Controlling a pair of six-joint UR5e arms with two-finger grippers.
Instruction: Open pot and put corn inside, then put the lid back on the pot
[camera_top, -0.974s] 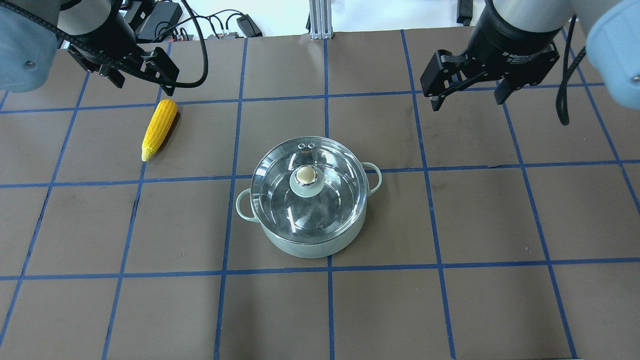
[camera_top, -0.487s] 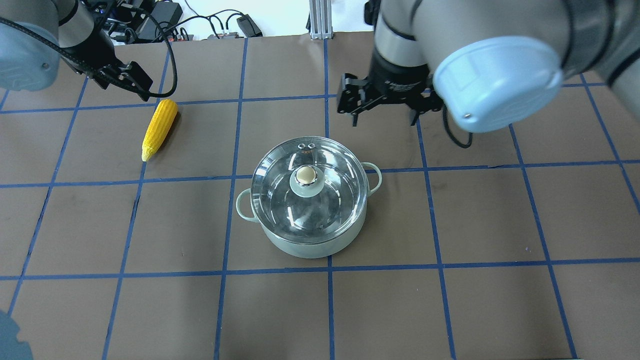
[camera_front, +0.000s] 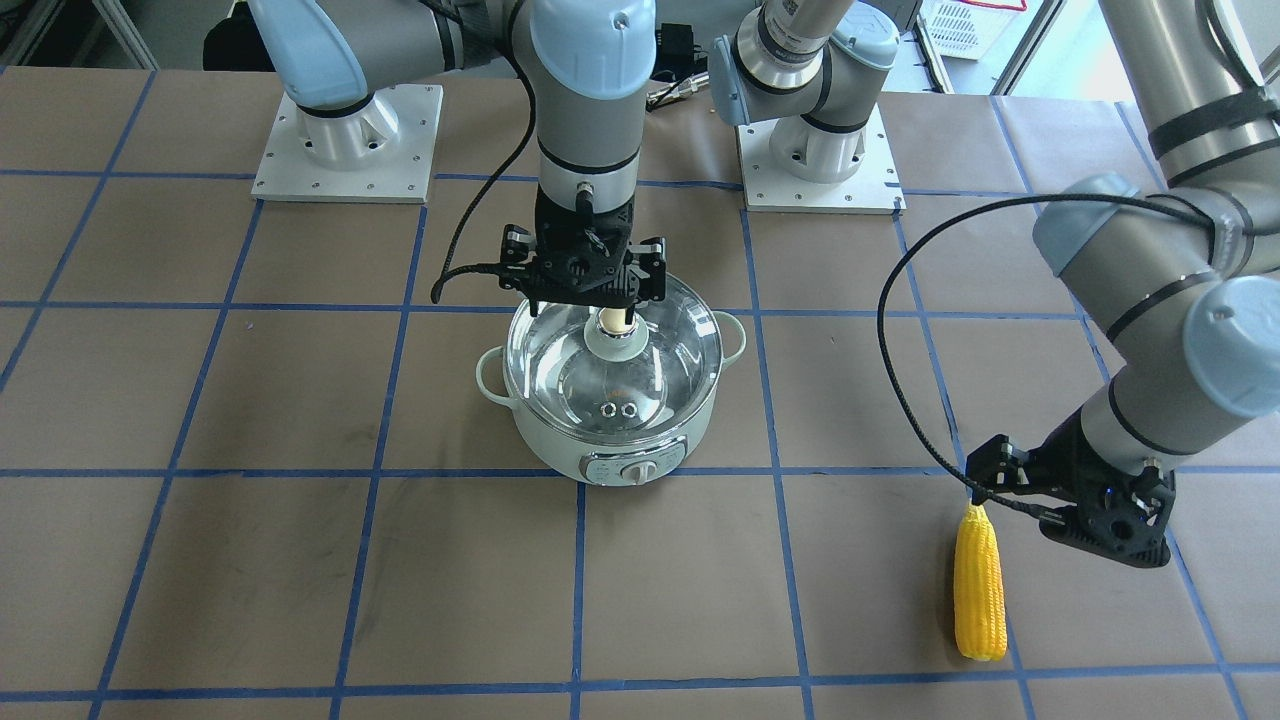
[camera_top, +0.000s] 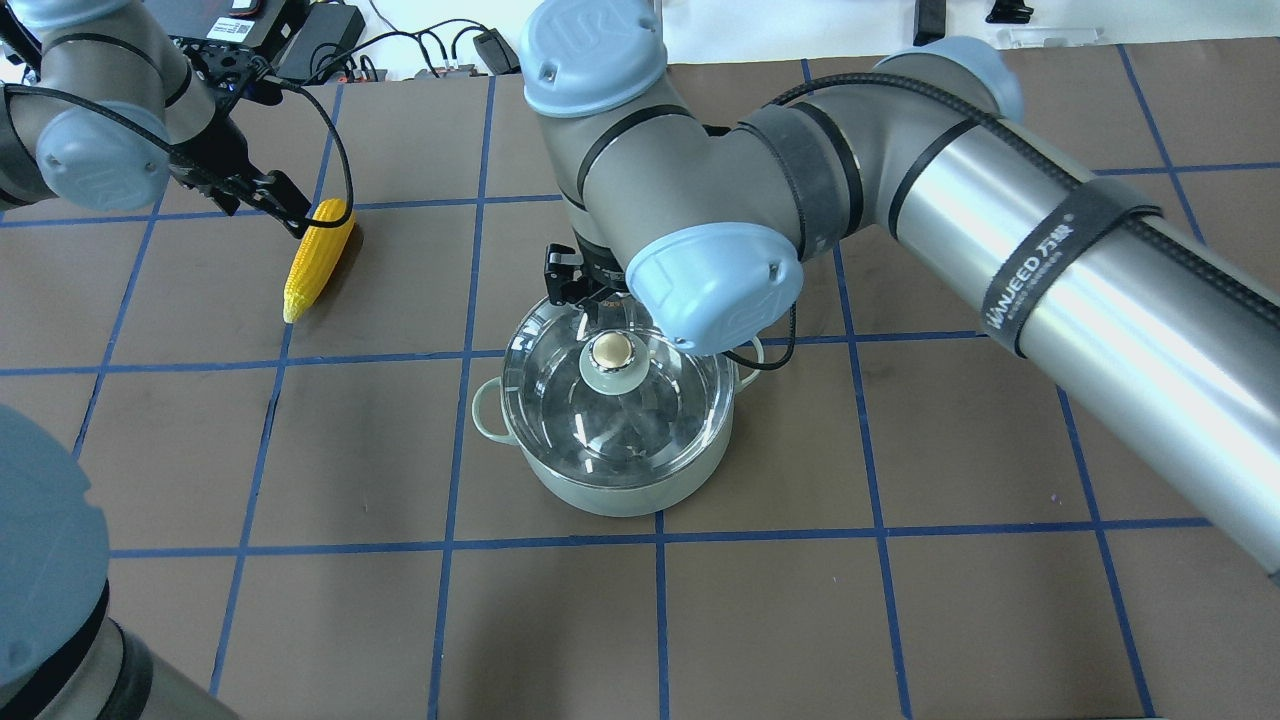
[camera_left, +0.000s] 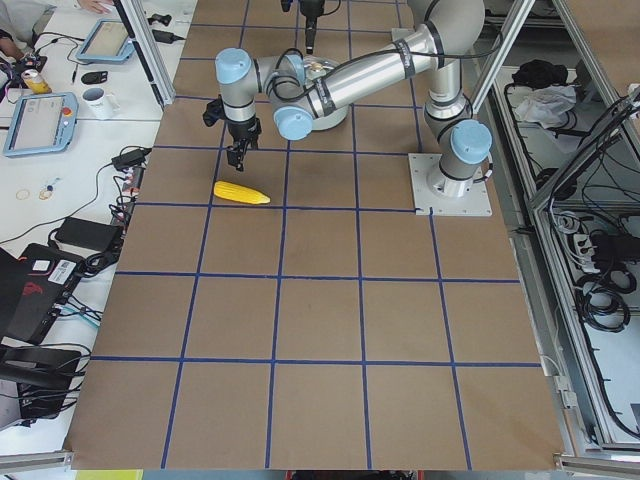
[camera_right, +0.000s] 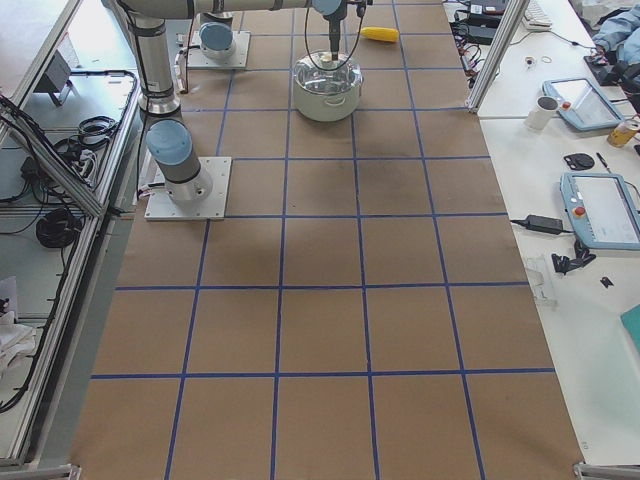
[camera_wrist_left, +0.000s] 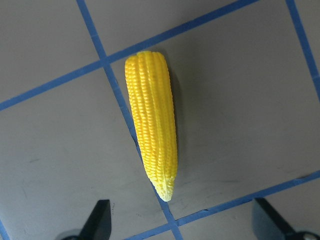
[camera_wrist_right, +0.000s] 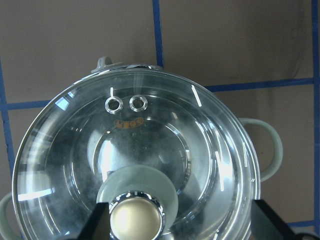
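A brown bench fills the room's middle. Over on the left the corn lies flat, and the left tool hangs above it with its fingers spread wide, touching nothing. At the centre stands the pot, the lid seated on it. The right tool sits low over the knob, fingers apart on either side, seemingly not yet gripping it.

lid covers pot mouth | open tbl both sides of corn
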